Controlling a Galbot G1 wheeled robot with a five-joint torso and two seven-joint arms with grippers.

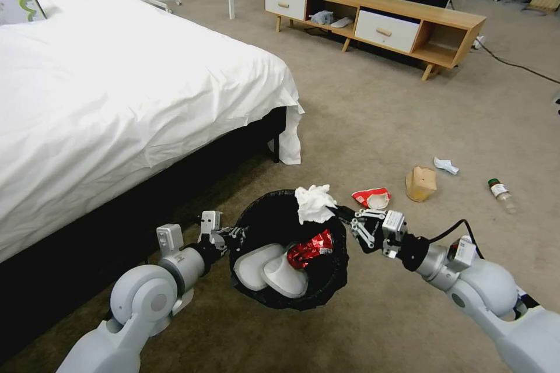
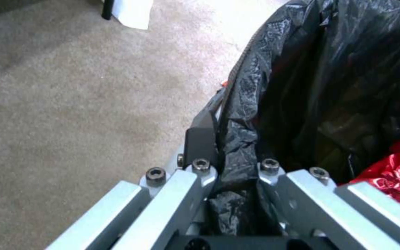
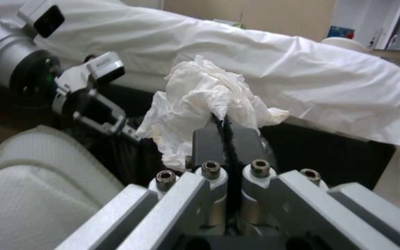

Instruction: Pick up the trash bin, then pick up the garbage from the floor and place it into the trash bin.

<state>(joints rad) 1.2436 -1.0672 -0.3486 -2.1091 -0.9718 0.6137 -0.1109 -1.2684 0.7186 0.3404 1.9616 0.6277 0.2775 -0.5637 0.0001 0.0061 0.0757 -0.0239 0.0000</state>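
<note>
The trash bin (image 1: 255,214), lined with a black bag (image 2: 325,86), hangs tilted above the carpet. My left gripper (image 1: 233,239) (image 2: 230,139) is shut on its rim. Inside lie a crumpled red wrapper (image 1: 309,247) and two white slippers (image 1: 274,271). My right gripper (image 1: 341,213) (image 3: 225,130) is shut on a white tissue (image 1: 312,203) (image 3: 200,100), held over the bin's far rim. More garbage lies on the floor to the right: a squashed red-white paper cup (image 1: 371,198), a brown paper bag (image 1: 420,183), a white scrap (image 1: 446,165) and a clear bottle (image 1: 501,194).
A bed (image 1: 116,99) with a white sheet and dark base runs along my left. A low wooden cabinet (image 1: 373,23) with white drawers stands at the back. A black cable (image 1: 519,64) trails over the carpet at far right. Open carpet lies ahead.
</note>
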